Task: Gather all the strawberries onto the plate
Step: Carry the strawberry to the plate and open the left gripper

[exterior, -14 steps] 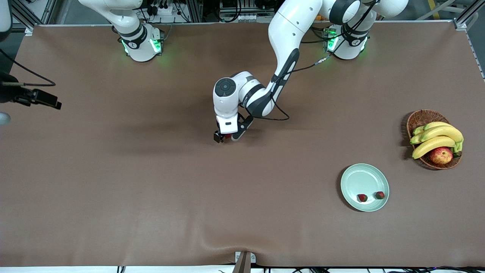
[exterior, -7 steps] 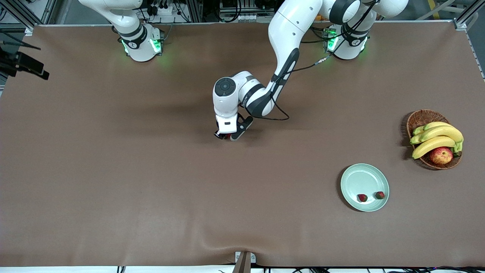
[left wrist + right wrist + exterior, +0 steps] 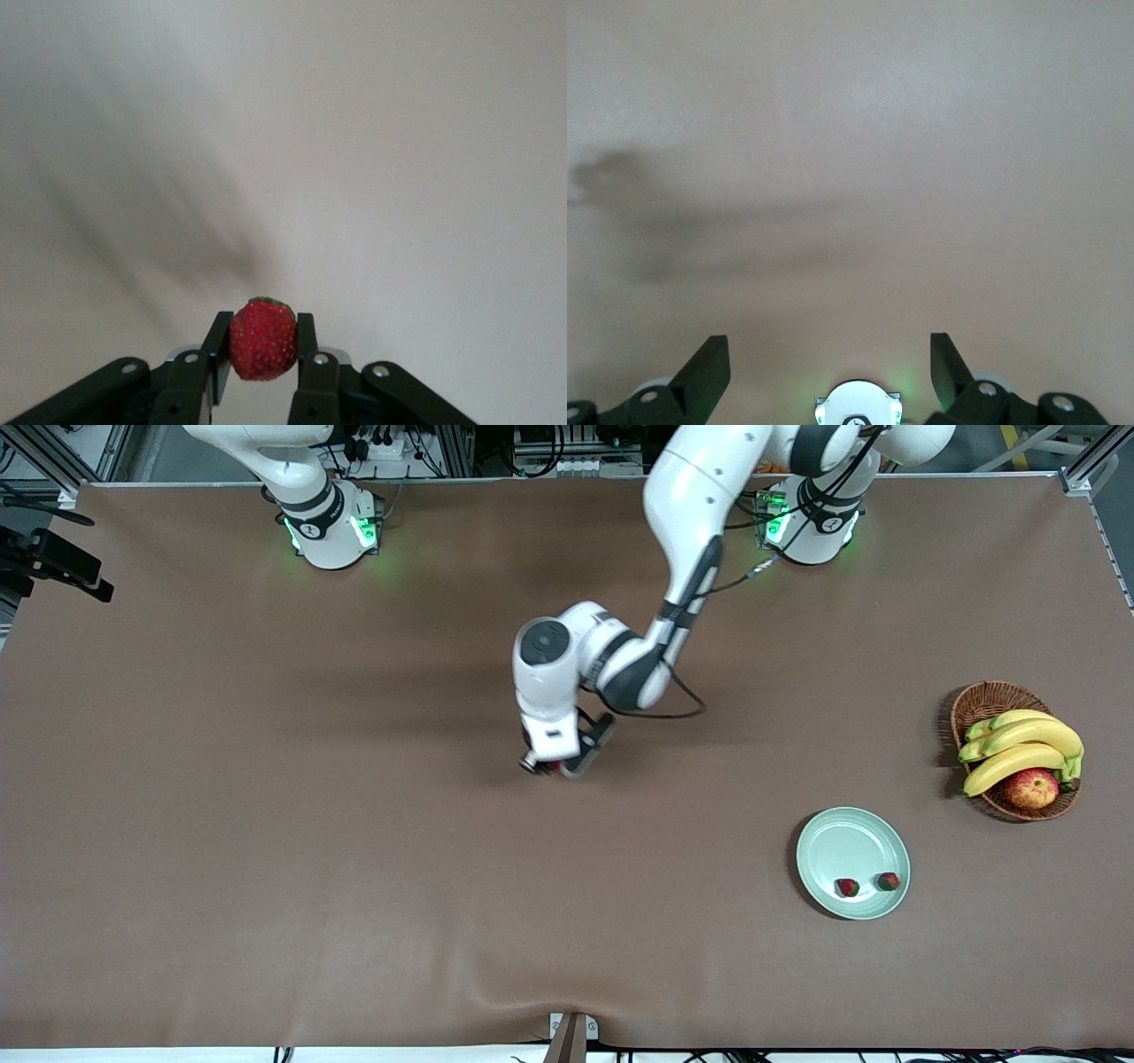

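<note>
The right gripper (image 3: 829,363) is kept up over bare table at the right arm's end, with its fingers spread wide and nothing in them. 1 strawberry (image 3: 262,339) is squeezed between the fingers of the left gripper (image 3: 551,765) over the middle of the table. 2 strawberries (image 3: 848,887) are seen in the plate (image 3: 842,841), near the basket (image 3: 985,700) of fruit.

table: covered by a plain brown cloth (image 3: 266,824) | basket: round brown woven wicker basket (image 3: 985,701) set toward the left arm's end | contents: yellow bananas (image 3: 1028,746) laid over a red-yellow apple (image 3: 1031,788)
</note>
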`<state>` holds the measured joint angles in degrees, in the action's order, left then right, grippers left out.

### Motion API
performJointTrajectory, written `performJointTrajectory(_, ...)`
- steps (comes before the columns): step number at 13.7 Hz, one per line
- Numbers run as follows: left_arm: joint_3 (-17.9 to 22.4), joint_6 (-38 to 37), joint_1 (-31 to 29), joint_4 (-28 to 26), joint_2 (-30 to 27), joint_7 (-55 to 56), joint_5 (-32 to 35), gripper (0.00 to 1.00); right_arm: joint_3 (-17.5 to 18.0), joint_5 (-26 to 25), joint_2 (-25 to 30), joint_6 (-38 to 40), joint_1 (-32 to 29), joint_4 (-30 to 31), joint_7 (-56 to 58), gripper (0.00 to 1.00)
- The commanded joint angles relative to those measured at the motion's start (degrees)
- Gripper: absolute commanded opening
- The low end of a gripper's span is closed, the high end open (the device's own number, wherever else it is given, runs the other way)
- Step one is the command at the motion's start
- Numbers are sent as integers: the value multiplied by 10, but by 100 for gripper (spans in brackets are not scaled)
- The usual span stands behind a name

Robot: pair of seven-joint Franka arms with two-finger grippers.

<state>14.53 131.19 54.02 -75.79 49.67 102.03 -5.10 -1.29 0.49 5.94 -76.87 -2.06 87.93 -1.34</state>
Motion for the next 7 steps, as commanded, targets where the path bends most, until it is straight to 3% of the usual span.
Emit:
performJointTrajectory(1, 51, -48, -61, -12, -23, -7, 11, 0, -3, -3, -4, 12, 4, -18, 6, 100)
performJointTrajectory(7, 67, -64, -206, -23, -17, -30, 26, 0, -1, -3, -1, 17, 19, -21, 5, 100)
